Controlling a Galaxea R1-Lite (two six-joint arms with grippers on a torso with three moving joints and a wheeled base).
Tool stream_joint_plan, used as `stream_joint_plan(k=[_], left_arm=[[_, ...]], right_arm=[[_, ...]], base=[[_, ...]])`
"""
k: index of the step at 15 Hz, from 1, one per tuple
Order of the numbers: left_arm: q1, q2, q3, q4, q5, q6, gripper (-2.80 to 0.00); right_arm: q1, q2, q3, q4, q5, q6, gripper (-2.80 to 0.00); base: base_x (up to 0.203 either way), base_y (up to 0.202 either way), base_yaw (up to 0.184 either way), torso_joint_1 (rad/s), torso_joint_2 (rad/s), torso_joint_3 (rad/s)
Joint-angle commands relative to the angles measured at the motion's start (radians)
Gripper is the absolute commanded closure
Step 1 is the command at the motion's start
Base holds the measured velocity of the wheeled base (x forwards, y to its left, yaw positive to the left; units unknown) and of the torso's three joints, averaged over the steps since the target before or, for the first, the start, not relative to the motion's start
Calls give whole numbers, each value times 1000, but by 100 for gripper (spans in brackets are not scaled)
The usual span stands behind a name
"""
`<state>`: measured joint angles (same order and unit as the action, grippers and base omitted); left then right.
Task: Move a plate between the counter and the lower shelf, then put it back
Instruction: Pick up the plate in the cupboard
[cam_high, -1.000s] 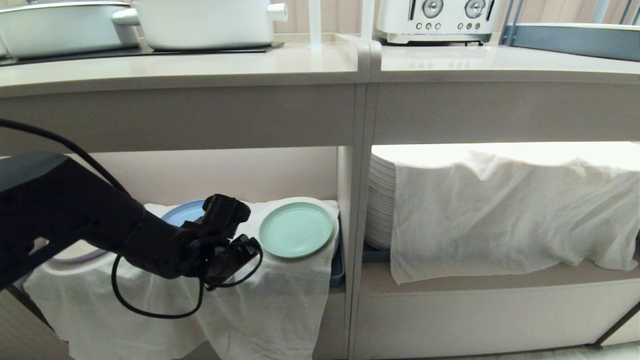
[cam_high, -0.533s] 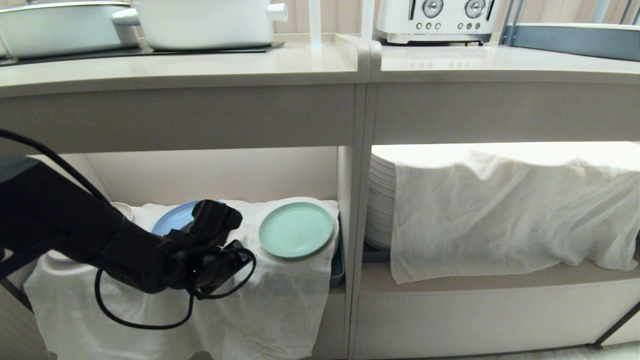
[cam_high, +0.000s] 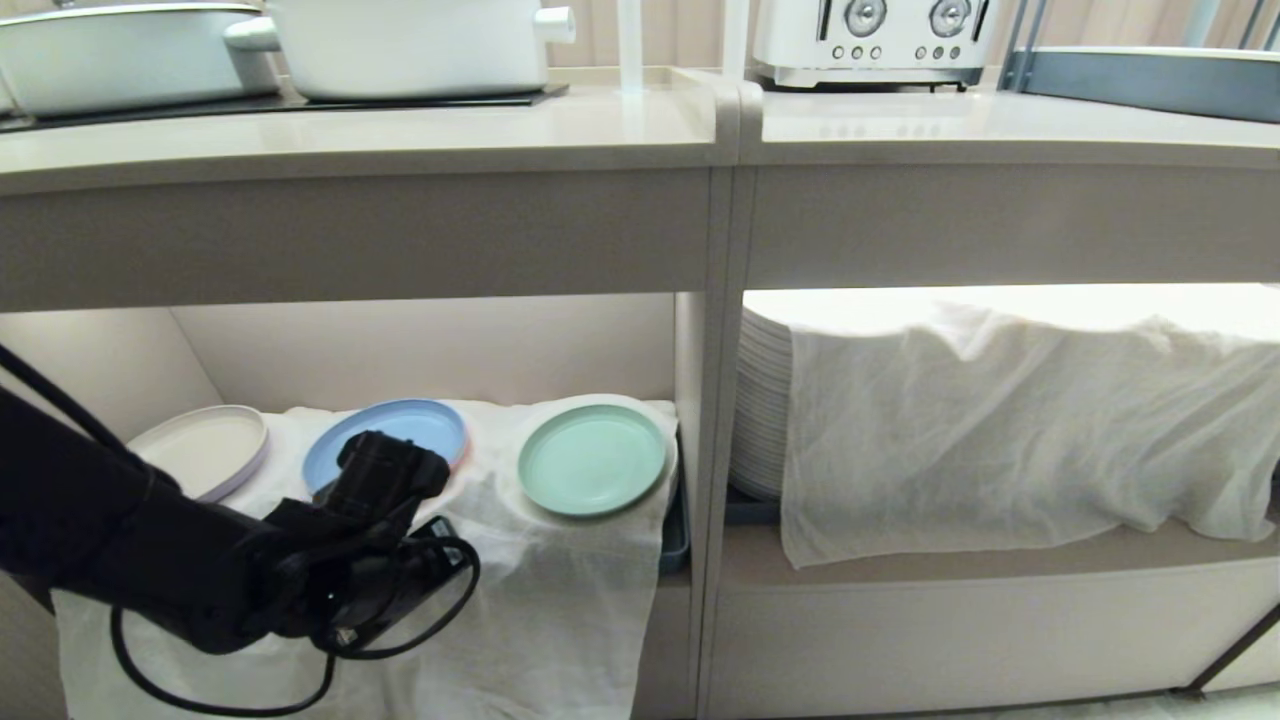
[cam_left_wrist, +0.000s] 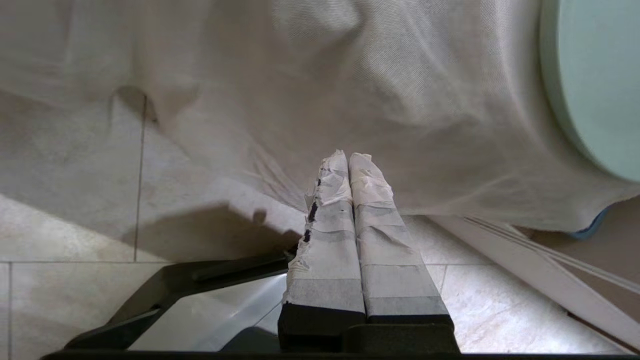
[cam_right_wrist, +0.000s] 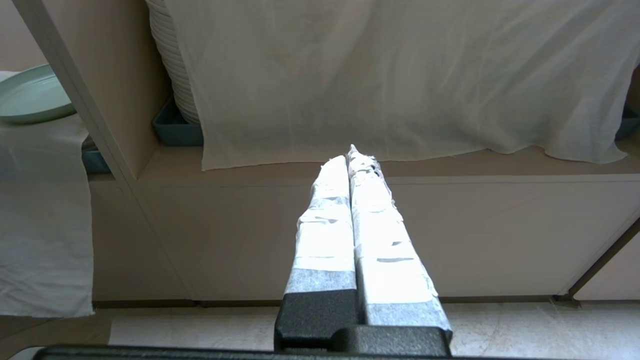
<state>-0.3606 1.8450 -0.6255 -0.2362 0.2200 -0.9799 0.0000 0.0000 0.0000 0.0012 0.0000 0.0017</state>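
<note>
Three plates on lower shelf (cam_high: 560, 640) cloth, left gripper (cam_left_wrist: 349, 160) pressed together, empty

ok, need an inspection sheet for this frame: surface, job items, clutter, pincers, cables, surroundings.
Surface: counter bears two white pots and a toaster.
Job's things: mint plate lies flat on the cloth of the lower shelf, ungripped.
Clutter: blue plate, beige plate, white plate stack under a cloth.
Grippers: left pincer shut, empty, below the shelf edge; right pincer shut, empty.
Cables: black loop off the left arm.
Surroundings: tiled floor.
</note>
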Motion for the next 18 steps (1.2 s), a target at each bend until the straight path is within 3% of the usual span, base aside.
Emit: stream_joint_plan(k=[1, 9, 12, 15, 18], left_arm=[[-3, -80, 46, -1, 16, 1, 0], [-4, -364, 282, -3, 165, 158, 0], [6, -422, 334, -3, 251, 222, 0], [7, -446, 376, 0, 399, 270, 0], [42, -526, 419, 0, 449, 343, 0]], right_arm=[[0, 0, 0, 0, 0, 0, 0], [0, 0, 0, 0, 0, 0, 0], [0, 0, 0, 0, 0, 0, 0], [0, 0, 0, -1, 0, 0, 0], [0, 0, 0, 0, 0, 0, 0]], base=[[0, 0, 0, 0, 0, 0], [0, 0, 0, 0, 0, 0], [0, 0, 0, 0, 0, 0], [0, 0, 0, 0, 0, 0], [0, 0, 0, 0, 0, 0]])
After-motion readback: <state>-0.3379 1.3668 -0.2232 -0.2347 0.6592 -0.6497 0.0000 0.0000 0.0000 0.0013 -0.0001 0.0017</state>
